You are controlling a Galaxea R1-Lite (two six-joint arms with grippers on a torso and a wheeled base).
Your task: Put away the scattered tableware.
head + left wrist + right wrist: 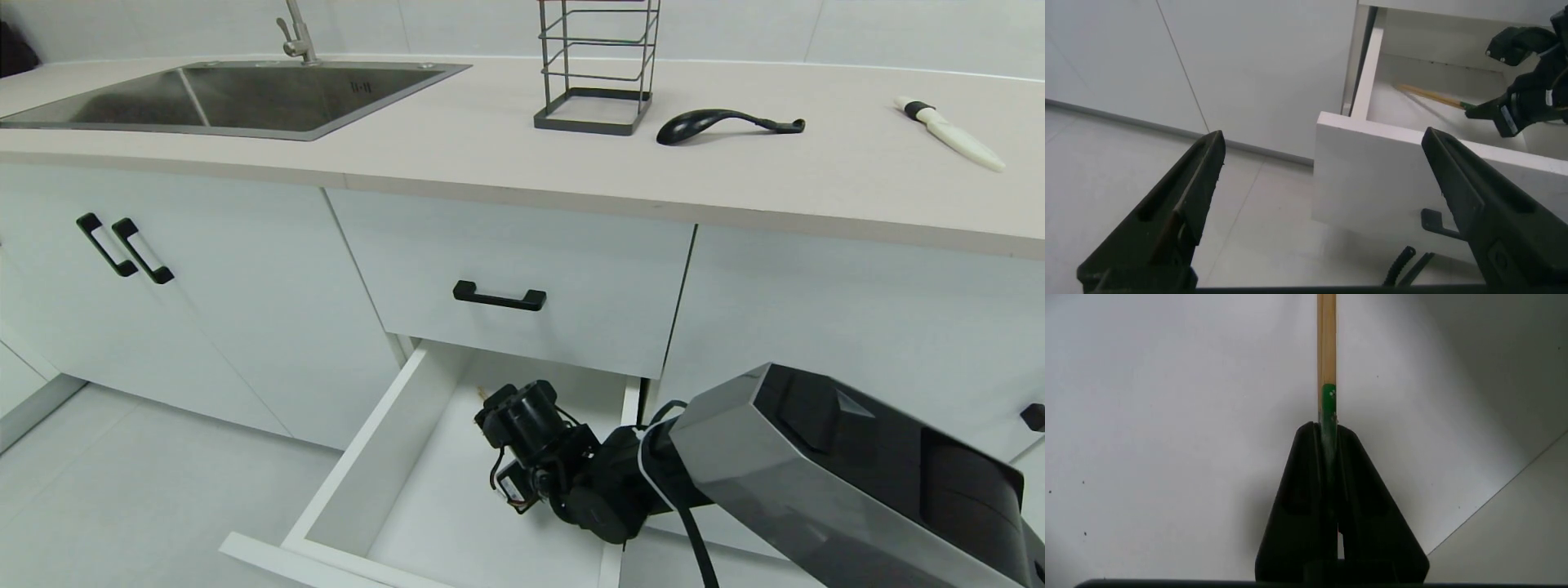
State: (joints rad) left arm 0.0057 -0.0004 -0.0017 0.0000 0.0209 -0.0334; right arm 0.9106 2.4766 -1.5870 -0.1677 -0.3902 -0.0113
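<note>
Down in the open drawer [371,445] under the countertop [490,155] we have the right gripper [488,412]; jaws are clamped tight on a wooden chopstick [1326,343], gripping it at the green band near one end; the rest of the stick runs straight out past the fingertips [1315,441] over the white drawer floor. From the left wrist view the same chopstick [1429,94] slants away from the right gripper [1478,110] toward the back of the drawer; we can't tell whether its far end touches the floor.

Left gripper [1323,139] is spread wide with nothing between its fingers [1188,196]; it hangs outside the drawer, over the tiled floor, just in front of the drawer's front panel.

Up on the countertop: black spoon [718,124] lies just beside the wire rack [596,73], on the robot's right of it; white utensil [951,133] with a black band lies well apart, further right. Sink [392,96] with faucet [295,33] sits at the left end. Upper drawer with the black handle [500,296] is closed, directly above the open one.
</note>
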